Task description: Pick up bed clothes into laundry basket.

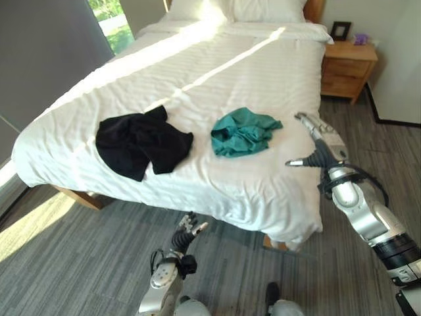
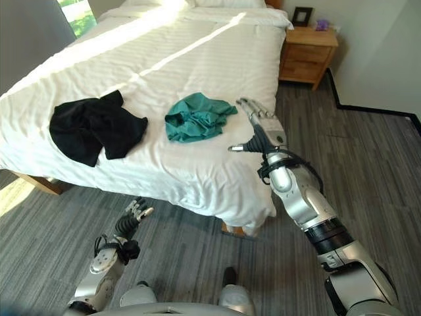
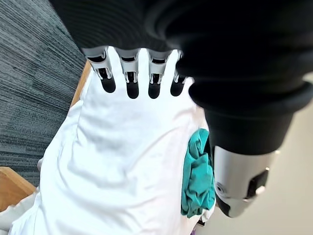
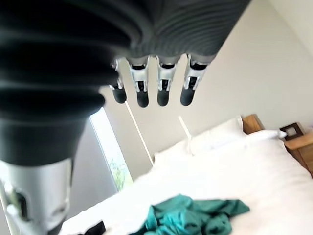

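A crumpled teal garment (image 1: 243,131) lies near the foot of the white bed (image 1: 217,72), right of centre; it also shows in the right wrist view as the teal garment (image 4: 195,218). A black garment (image 1: 141,141) lies spread on the bed's left part. My right hand (image 1: 322,141) hovers open just right of the teal garment, over the bed's right edge, fingers straight and thumb out, holding nothing. My left hand (image 1: 187,230) hangs low in front of the bed's foot, fingers relaxed and open, empty.
A wooden nightstand (image 1: 348,66) with a small picture frame (image 1: 341,29) stands at the bed's far right. Pillows (image 1: 263,10) lie at the head. Grey plank floor (image 1: 79,263) surrounds the bed; a window (image 1: 108,20) is at the far left.
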Motion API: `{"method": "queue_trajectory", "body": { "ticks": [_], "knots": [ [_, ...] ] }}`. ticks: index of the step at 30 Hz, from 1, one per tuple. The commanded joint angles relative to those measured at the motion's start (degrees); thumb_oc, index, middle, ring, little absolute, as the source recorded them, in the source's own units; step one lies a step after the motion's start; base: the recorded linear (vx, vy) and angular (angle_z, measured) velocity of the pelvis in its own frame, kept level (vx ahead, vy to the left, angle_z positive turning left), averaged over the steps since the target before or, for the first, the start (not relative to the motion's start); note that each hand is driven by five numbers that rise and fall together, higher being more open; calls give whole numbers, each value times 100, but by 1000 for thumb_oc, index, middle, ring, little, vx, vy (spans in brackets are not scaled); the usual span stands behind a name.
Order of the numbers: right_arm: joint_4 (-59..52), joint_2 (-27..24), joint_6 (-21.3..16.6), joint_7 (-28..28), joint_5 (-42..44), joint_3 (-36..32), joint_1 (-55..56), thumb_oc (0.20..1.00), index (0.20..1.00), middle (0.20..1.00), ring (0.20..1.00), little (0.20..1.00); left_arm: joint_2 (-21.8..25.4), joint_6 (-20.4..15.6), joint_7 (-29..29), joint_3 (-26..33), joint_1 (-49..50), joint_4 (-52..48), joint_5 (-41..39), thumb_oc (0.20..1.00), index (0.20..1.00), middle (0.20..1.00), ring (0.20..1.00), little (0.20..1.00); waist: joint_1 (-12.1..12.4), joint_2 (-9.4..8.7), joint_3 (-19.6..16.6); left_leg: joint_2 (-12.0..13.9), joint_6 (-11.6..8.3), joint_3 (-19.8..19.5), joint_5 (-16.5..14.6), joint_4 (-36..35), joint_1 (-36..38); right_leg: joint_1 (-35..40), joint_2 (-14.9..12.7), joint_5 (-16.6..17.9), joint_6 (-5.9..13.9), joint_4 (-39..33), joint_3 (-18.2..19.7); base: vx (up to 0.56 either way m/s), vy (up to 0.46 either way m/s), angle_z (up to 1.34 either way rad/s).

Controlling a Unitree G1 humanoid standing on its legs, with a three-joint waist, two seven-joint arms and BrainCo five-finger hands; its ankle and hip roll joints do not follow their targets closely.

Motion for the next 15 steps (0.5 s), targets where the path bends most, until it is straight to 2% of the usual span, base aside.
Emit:
{"method": "queue_trajectory", "body": {
  "ticks": [1,2,3,6,8,9,11,12,13,15],
  "knots": [
    [868,-258,113,-180,-45,144,-1266,1000,1000,1000,1000,1000,281,-282,14,-18,162,-498,-425,1000,1000,1000,1000,1000,398,-57,-25,77,-350,-255,75,-125,-98,506,-650,-972,339,118,574,412,147,18],
    [1808,-346,235,-159,-119,527,-1957,1000,1000,1000,1000,1000,384,-271,-7,-156,148,-333,-484,1000,1000,1000,1000,1000,453,3,-107,26,-315,-309,32,-191,-115,645,-607,-1078,383,118,622,300,117,3],
    [1888,-325,208,-190,-106,584,-2036,1000,1000,1000,1000,1000,362,-276,-8,-137,130,-321,-484,1000,1000,1000,1000,1000,427,14,-76,23,-319,-313,27,-191,-99,664,-609,-1086,383,118,617,319,144,-10],
    [2782,-279,398,-139,-219,1042,-3127,1000,1000,1000,1000,1000,545,-246,-67,-169,58,-100,-475,1000,1000,1000,1000,1000,374,-94,-229,-153,-225,-225,-70,-191,49,758,-742,-1052,457,118,780,238,119,-4],
    [2959,-182,435,-145,-212,1030,-3317,1000,1000,1000,1000,1000,621,-215,-87,-144,11,34,-434,1000,1000,1000,1000,1000,349,-183,-264,-212,-176,-123,-118,-191,135,799,-824,-939,494,118,789,148,63,22],
    [3114,12,507,-167,-195,1053,-3630,1000,1000,1000,1000,1000,748,-182,-78,-100,-75,173,-320,1000,1000,1000,1000,1000,321,-333,-231,-340,-47,-67,-323,-191,307,617,-949,-658,566,503,960,105,51,20],
    [3469,257,550,-239,-249,1117,-3873,1000,1000,1000,1000,1000,859,-170,-14,-81,-259,372,-203,1000,1000,1000,1000,1000,305,-430,-118,-410,67,-7,-447,-191,395,88,-956,-389,664,1124,1274,74,62,-30],
    [3613,517,552,-252,-333,1184,-3900,1000,1000,1000,1000,1000,897,-174,29,-26,-359,560,-121,1000,1000,1000,1000,1000,331,-478,-85,-428,97,68,-618,-191,503,-234,-960,-331,664,1108,1339,30,40,-62],
    [3624,528,549,-256,-335,1186,-3907,1000,1000,1000,1000,1000,897,-179,27,-21,-362,569,-120,1000,1000,1000,1000,1000,335,-481,-89,-429,97,79,-627,-191,504,-241,-961,-333,666,1108,1349,92,41,-57],
    [3908,870,532,-250,-122,1064,-3782,1000,1000,1000,1000,1000,959,-170,28,35,-459,676,-215,1000,1000,1000,1000,1000,435,-499,-106,-499,89,157,-752,-191,577,-222,-1045,-352,608,643,736,93,16,-24]
  ]
}}
